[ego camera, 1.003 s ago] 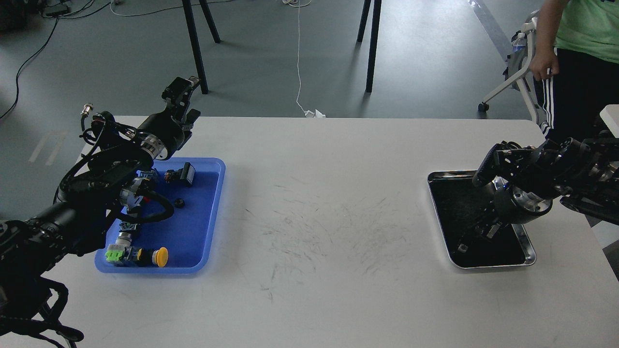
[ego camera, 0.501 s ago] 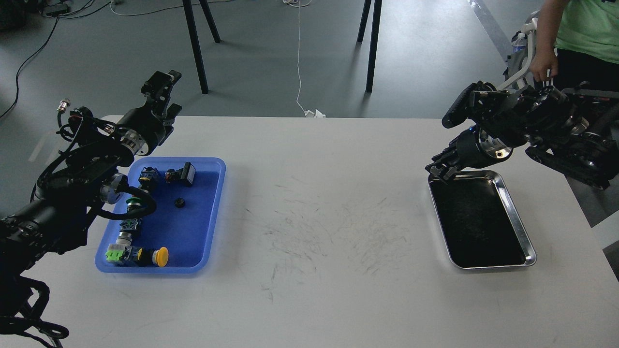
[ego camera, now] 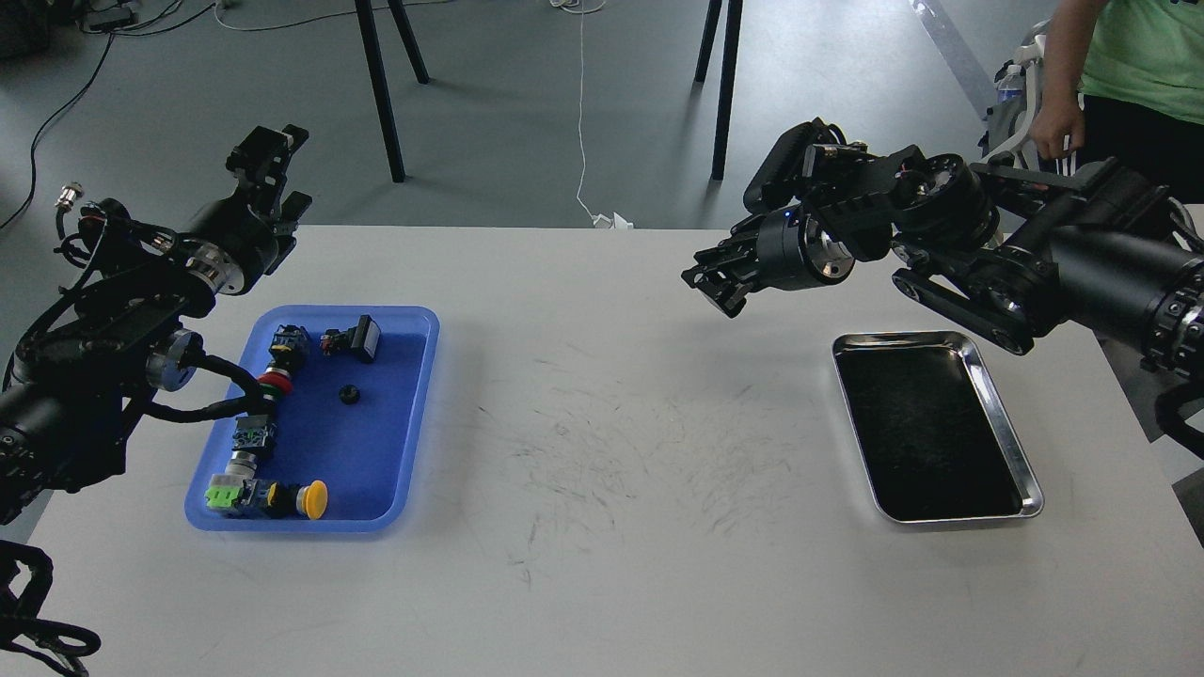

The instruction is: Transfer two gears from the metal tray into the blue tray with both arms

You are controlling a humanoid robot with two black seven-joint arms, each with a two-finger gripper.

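gear (ego camera: 350,395) flat in blue tray (ego camera: 414,414); right pincer (ego camera: 712,280) above table (ego camera: 602,564), grip state unclear; left pincer (ego camera: 268,160) wide open, empty

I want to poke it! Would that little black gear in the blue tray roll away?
Probably not. The gear seems to lie flat in the blue tray, so a poke would likely slide it. It looks tiny, so probably light. Tipped on edge, it might roll.
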